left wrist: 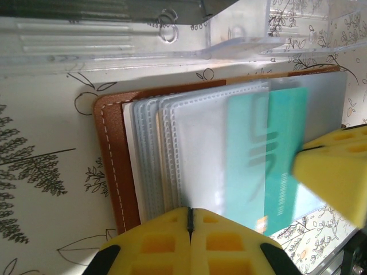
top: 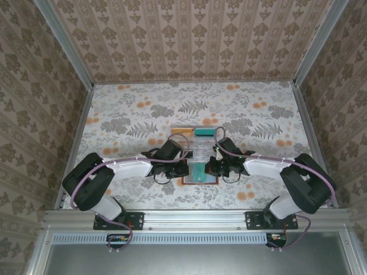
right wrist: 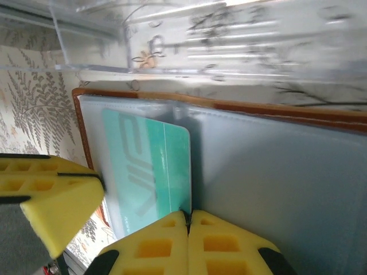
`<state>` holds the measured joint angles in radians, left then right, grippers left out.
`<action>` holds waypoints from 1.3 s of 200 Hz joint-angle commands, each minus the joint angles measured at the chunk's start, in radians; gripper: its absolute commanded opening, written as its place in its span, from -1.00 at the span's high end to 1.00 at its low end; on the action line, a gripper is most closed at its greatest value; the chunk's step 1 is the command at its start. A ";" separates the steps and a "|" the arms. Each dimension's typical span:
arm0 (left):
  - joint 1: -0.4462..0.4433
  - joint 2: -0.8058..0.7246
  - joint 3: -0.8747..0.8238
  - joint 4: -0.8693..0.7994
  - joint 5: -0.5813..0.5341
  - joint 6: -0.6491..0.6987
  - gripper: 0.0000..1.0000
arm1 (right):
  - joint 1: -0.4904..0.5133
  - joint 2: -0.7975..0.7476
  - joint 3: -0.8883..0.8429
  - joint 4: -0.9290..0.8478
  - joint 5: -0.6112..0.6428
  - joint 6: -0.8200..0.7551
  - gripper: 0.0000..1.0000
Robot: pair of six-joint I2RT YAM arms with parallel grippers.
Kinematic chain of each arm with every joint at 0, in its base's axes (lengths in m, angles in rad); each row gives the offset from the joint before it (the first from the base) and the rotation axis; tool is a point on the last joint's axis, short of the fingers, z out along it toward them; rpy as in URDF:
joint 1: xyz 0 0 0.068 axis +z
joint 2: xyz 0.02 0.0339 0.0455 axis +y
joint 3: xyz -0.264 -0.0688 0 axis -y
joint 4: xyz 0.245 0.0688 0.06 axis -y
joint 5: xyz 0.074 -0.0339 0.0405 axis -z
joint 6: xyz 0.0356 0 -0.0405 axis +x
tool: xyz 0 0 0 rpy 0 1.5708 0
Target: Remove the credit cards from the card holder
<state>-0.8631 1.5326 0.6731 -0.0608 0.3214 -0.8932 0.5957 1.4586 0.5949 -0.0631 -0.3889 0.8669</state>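
Observation:
The card holder (top: 200, 182) lies open on the table between my two grippers, its brown leather rim (left wrist: 114, 166) around grey-blue clear pockets (right wrist: 275, 177). A teal credit card (right wrist: 150, 166) sticks partly out of a pocket; in the left wrist view the teal card (left wrist: 281, 160) is half under clear plastic. My right gripper (right wrist: 188, 220) is shut on that card's near edge. My left gripper (left wrist: 190, 220) is shut on the near edge of a pocket page. The right gripper's yellow finger (left wrist: 332, 172) shows beside the card.
A clear plastic compartment tray (top: 199, 146) stands just beyond the card holder, close to both grippers, with an orange card (top: 182, 131) and a teal one (top: 203, 132) at its far end. Patterned walls and metal rails close in the floral table.

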 commanded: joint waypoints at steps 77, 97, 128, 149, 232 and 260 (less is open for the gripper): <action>0.003 -0.037 0.022 -0.128 -0.022 0.041 0.94 | -0.076 -0.257 -0.024 -0.266 0.045 -0.111 1.00; 0.006 -0.074 0.048 -0.159 -0.028 0.053 0.82 | -0.076 -0.302 0.004 -0.312 0.047 -0.131 1.00; 0.021 -0.159 0.090 -0.207 -0.044 0.057 0.31 | -0.076 -0.330 0.096 -0.417 0.061 -0.189 1.00; 0.039 -0.227 0.104 -0.227 -0.058 0.054 0.08 | -0.071 -0.322 0.184 -0.502 0.071 -0.253 1.00; 0.175 -0.449 0.117 -0.307 -0.051 0.089 -1.00 | -0.018 -0.160 0.574 -0.758 0.233 -0.691 1.00; 0.237 -0.478 0.118 -0.333 -0.019 0.117 -1.00 | -0.013 -0.129 0.635 -0.733 0.262 -0.878 1.00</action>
<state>-0.6666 1.0836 0.7631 -0.3374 0.2691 -0.8227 0.5747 1.3060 1.1671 -0.7479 -0.1932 0.2253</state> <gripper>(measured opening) 0.999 0.064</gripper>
